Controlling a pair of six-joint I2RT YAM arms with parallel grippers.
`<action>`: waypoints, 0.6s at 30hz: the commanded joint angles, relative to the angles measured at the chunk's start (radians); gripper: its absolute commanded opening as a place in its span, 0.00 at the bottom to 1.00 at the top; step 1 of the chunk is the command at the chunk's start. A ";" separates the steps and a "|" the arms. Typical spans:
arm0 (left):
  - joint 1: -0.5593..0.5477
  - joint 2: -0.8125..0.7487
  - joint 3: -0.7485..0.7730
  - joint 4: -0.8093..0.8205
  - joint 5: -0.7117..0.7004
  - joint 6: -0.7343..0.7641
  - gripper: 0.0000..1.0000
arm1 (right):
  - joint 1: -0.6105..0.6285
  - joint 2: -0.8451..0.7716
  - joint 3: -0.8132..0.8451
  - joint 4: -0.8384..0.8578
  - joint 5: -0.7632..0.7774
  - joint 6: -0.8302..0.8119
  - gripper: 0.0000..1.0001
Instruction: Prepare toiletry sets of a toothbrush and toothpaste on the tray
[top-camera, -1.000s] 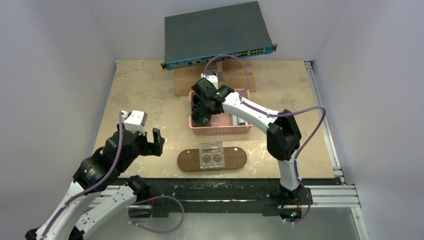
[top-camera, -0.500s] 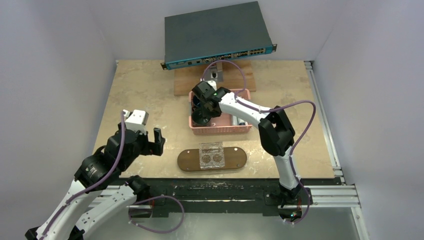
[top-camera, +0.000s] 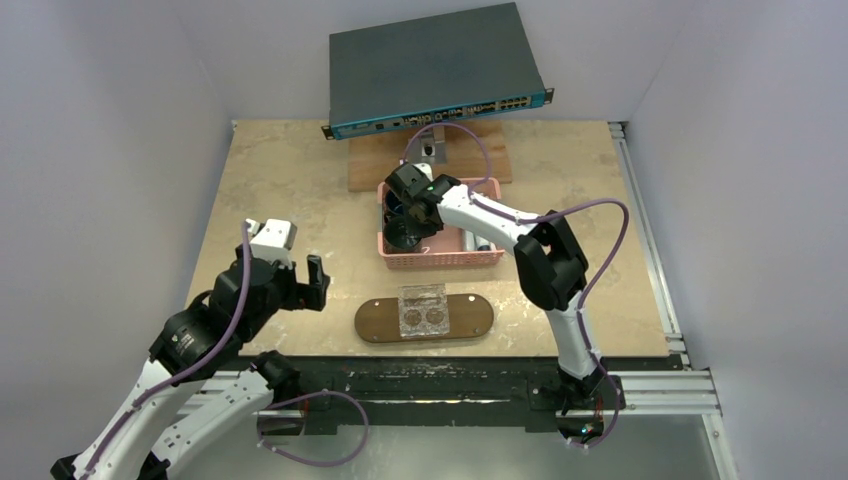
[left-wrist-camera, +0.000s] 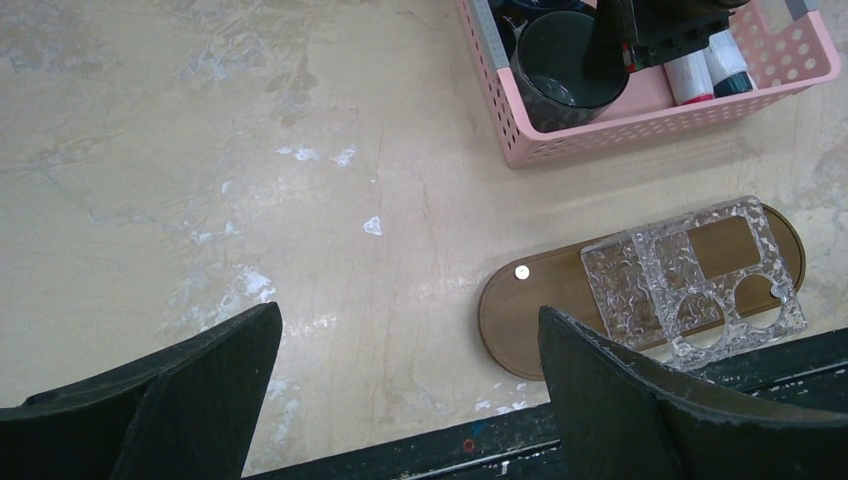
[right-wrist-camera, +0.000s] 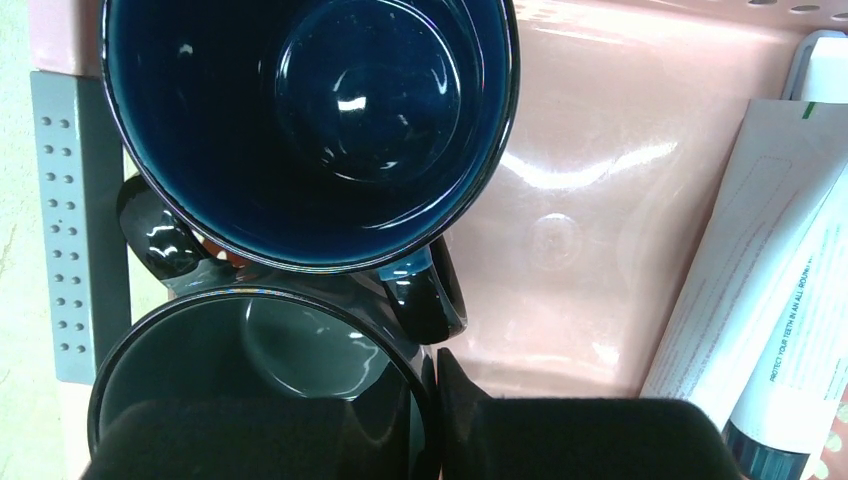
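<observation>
Right gripper (right-wrist-camera: 428, 415) pinching the mug (right-wrist-camera: 250, 345) wall, left gripper (left-wrist-camera: 408, 318) spread, I'd grip the basket's (right-wrist-camera: 560, 230) light, squashy toothpaste tubes (right-wrist-camera: 790, 330) mid-body.

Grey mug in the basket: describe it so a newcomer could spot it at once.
On the table, find the pink perforated basket beyond the wooden tray. Two dark mugs sit at its left end; the grey mug is the one nearer the arms. Unlike the blue mug behind it, its inside is grey, and the right gripper pinches its rim.
</observation>
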 joint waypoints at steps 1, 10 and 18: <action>0.008 0.010 -0.008 0.020 0.002 0.016 1.00 | -0.003 -0.027 0.023 -0.005 0.000 -0.014 0.00; 0.010 0.010 -0.006 0.021 0.009 0.018 1.00 | -0.003 -0.140 0.020 -0.008 0.050 -0.047 0.00; 0.013 0.007 -0.007 0.021 0.009 0.018 1.00 | -0.004 -0.214 0.039 -0.043 0.059 -0.075 0.00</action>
